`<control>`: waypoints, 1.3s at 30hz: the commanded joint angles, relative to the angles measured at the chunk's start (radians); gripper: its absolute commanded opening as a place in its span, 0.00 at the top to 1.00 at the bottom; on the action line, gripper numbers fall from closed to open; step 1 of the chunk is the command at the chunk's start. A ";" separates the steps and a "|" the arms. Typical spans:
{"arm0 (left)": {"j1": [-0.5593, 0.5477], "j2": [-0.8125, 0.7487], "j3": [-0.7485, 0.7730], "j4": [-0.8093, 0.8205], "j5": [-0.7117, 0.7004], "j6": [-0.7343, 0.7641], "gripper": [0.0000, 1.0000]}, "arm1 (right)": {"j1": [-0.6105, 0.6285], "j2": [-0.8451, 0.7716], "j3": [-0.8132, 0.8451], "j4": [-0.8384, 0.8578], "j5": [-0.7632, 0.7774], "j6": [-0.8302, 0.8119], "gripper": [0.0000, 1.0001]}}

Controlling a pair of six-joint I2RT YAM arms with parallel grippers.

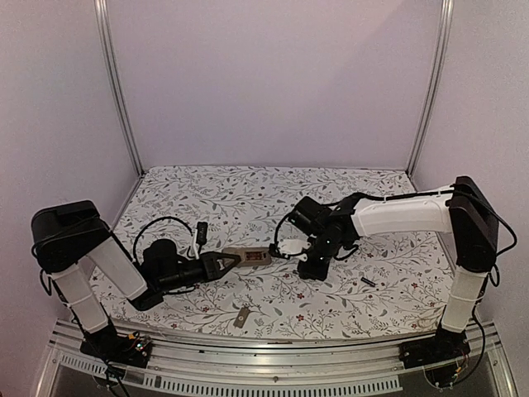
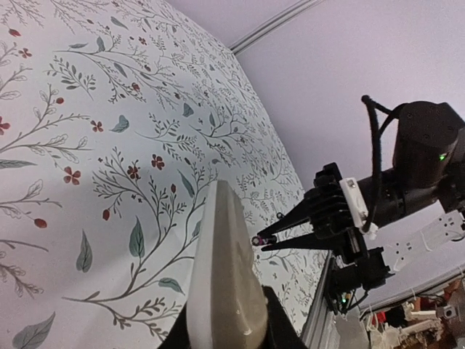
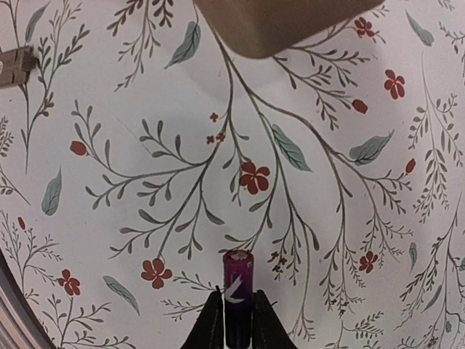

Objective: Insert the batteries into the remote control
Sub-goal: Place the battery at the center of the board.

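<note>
In grip: remote control (image 1: 250, 257) and one battery (image 3: 238, 273).
We find the left gripper (image 1: 223, 261) clamped shut on the remote control, and the right gripper (image 3: 237, 302) pinching the battery's end.

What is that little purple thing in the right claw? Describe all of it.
A battery: a small dark-purple cylinder with a lighter end rim and a white mark on its wrap. The right gripper pinches its lower half between two black fingers; its free end points toward the remote control, not touching it.
</note>
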 commanded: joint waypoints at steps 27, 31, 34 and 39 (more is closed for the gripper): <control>0.005 -0.361 0.034 -0.358 -0.120 0.235 1.00 | -0.022 -0.034 -0.051 0.055 -0.049 0.069 0.48; 0.005 -0.388 0.032 -0.371 -0.133 0.247 1.00 | -0.039 -0.127 -0.121 0.150 -0.040 0.146 0.41; 0.006 -0.402 0.032 -0.385 -0.136 0.253 1.00 | -0.046 -0.203 -0.227 0.246 -0.026 0.261 0.41; 0.005 -0.411 0.038 -0.401 -0.131 0.261 1.00 | -0.042 -0.260 -0.349 0.327 0.005 0.365 0.43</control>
